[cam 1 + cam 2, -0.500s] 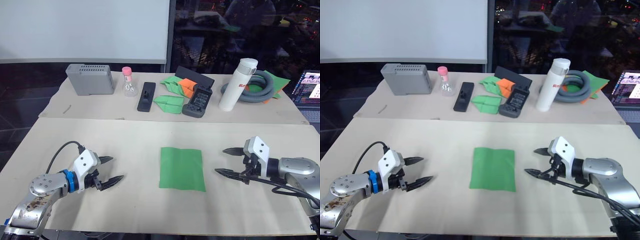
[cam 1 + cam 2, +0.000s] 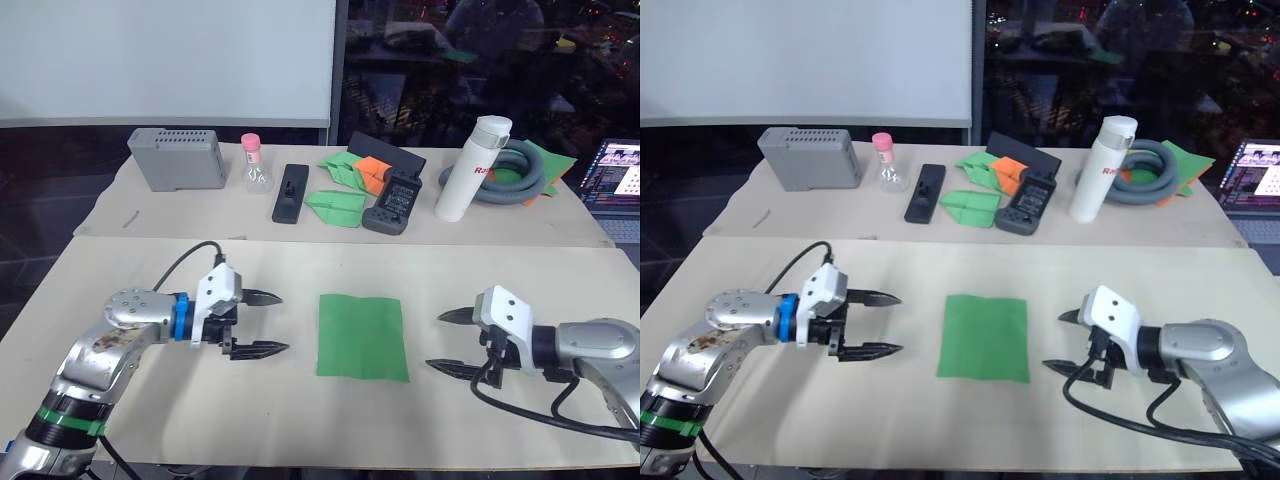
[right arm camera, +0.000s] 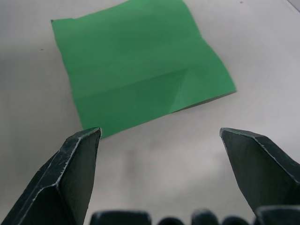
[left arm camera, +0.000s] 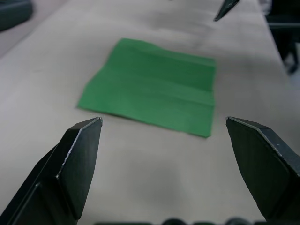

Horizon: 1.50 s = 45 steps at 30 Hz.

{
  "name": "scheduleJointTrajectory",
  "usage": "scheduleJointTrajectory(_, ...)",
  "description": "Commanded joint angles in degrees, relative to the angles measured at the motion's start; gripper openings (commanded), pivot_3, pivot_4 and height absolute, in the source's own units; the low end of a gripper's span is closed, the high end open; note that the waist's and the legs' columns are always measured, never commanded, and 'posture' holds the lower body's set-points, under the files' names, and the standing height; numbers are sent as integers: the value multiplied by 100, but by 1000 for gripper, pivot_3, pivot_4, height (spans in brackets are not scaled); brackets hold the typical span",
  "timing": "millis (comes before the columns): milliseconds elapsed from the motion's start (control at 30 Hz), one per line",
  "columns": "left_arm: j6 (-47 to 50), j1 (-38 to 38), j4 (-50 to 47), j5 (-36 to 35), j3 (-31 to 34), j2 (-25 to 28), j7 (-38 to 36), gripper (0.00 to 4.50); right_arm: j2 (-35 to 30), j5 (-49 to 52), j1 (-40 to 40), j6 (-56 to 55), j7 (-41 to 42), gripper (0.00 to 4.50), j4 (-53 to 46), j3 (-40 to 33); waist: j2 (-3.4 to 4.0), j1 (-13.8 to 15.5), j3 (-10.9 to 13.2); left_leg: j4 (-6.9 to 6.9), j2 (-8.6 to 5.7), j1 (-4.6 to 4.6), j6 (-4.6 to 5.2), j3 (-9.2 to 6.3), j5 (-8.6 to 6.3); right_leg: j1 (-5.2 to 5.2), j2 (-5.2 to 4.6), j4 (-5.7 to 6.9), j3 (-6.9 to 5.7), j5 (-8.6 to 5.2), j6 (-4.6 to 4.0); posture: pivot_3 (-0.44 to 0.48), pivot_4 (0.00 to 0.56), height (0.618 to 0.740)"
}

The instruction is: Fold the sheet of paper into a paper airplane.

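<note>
Green sheet of paper (image 2: 363, 337) flat between left gripper (image 2: 266, 323) and right gripper (image 2: 446, 341); both jaws spread, empty

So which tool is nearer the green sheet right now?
Both are close, the right marginally closer. The left tool sits open just off the sheet's left edge; the right tool sits open just off its right edge. Neither touches it.

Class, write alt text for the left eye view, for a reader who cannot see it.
A flat green sheet of paper lies on a beige table between two open end effectors, the left end effector and right end effector, neither touching it.
</note>
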Motion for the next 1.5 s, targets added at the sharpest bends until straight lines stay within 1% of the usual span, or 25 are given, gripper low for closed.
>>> scheduleJointTrajectory(33, -33, -231, -64, 221, -175, 114, -130, 4471, -44, -117, -84, 103, -171, 4500, -133, 2, 0, -1, 0, 1, 0, 0, 0, 0, 0, 2, 1, 0, 0, 0, 0, 0, 150, 740)
scheduleJointTrajectory(100, -157, -255, -67, 394, -292, 198, -224, 4471, -21, -146, -157, 120, -191, 4500, -83, 81, -1, -9, 0, 3, 1, 0, 1, 0, -1, 1, 3, -1, 1, 0, 1, 0, 150, 740)
scheduleJointTrajectory(133, -200, -248, -63, 457, -329, 230, -248, 4500, -24, -217, -211, 94, -207, 4104, -25, 150, 0, -10, 0, 3, 2, 0, 1, 0, -1, 1, 5, -1, 2, 0, 1, 0, 150, 740)
scheduleJointTrajectory(167, -200, -239, -51, 490, -338, 234, -232, 4500, -45, -282, -268, 70, -200, 3971, 52, 232, 0, -8, 0, 3, 2, 0, 1, 1, 0, 0, 5, -1, 2, -1, 1, 0, 150, 740)
scheduleJointTrajectory(200, -175, -228, -44, 505, -334, 228, -208, 4500, -57, -333, -306, 45, -192, 3742, 112, 286, -1, -4, 0, 4, 2, 0, 1, 1, 0, 0, 6, -1, 2, -1, 1, 0, 150, 740)
scheduleJointTrajectory(300, -202, -202, 13, 610, -291, 101, -27, 4500, 5, -470, -509, -10, -205, 2606, 321, 451, -1, 0, 1, 8, 2, -1, 2, 1, -1, 2, 7, -1, 2, -1, 1, 0, 150, 740)
scheduleJointTrajectory(367, -162, -163, -18, 638, -283, 54, 66, 4500, 29, -561, -658, -51, -182, 1980, 447, 584, -1, 7, 1, 15, 2, -3, 3, 1, -1, 2, 7, 0, 2, -1, 2, 0, 150, 740)
scheduleJointTrajectory(433, -112, -103, -83, 633, -267, 22, 132, 4500, 50, -645, -808, -87, -147, 1214, 568, 720, -1, 6, 1, 22, 2, -11, 4, 0, -1, -1, 7, 0, 1, -1, 2, 0, 150, 740)
scheduleJointTrajectory(533, -63, -11, -175, 638, -235, -58, 316, 4500, 91, -889, -1110, -220, -94, 186, 910, 1026, -1, -1, 1, 23, 2, -11, 3, 0, -1, -2, 7, 0, 2, -1, 3, 0, 150, 740)
scheduleJointTrajectory(567, -80, 20, -201, 644, -230, -90, 366, 4500, 131, -965, -1224, -264, -72, 45, 1048, 1143, -1, -2, 1, 23, 3, -10, 3, 0, -1, -1, 8, 0, 2, -1, 3, 0, 150, 740)
scheduleJointTrajectory(767, 74, 122, -334, 653, -159, -377, 860, 4500, 537, -1353, -1831, -625, 133, 45, 1731, 1792, -1, -5, 1, 25, 3, -10, 1, 0, 0, -2, 9, 2, 3, 0, 3, 0, 150, 740)
scheduleJointTrajectory(933, 103, 73, -292, 715, -146, -651, 1285, 4500, 692, -1504, -2084, -698, 240, 45, 1987, 1944, -2, -2, 0, 29, 2, -10, -6, 0, 4, 1, 8, 2, 2, 1, 4, 0, 150, 740)
scheduleJointTrajectory(1067, 131, -18, -314, 662, -150, -930, 1474, 4500, 549, -1562, -2127, -587, 427, 45, 1902, 1923, -2, -3, 0, 30, 3, -10, -6, 0, 4, 0, 8, 5, 2, 1, 5, 0, 150, 740)
scheduleJointTrajectory(1167, 255, -202, -293, 628, -273, -1128, 1507, 4500, 332, -1522, -2131, -421, 511, 45, 1693, 1692, -2, 19, 0, 30, 2, -11, -10, 0, 7, -1, 7, 7, 2, 1, 5, 0, 150, 740)
scheduleJointTrajectory(1267, 295, -390, -134, 645, -425, -1264, 1373, 3738, 174, -1451, -2101, -232, 446, 0, 1441, 1433, -2, 23, 0, 40, 0, -19, -11, -1, 7, -1, 5, 6, 1, 2, 7, 0, 150, 740)
scheduleJointTrajectory(1367, 91, -741, 365, 994, -806, -1556, 1392, 2707, -93, -1330, -1823, 71, 450, 0, 1024, 1036, -1, 58, 0, 41, -2, -20, -10, -1, 7, 0, 5, 5, 1, 3, 8, 0, 150, 740)
scheduleJointTrajectory(1500, -348, -1023, 936, 1380, -1356, -1977, 1309, 1350, -223, -1203, -1427, 385, 327, 0, 570, 679, -2, 47, 0, 42, -2, -21, -8, -1, 5, 1, 6, 2, 2, 3, 9, 0, 150, 740)
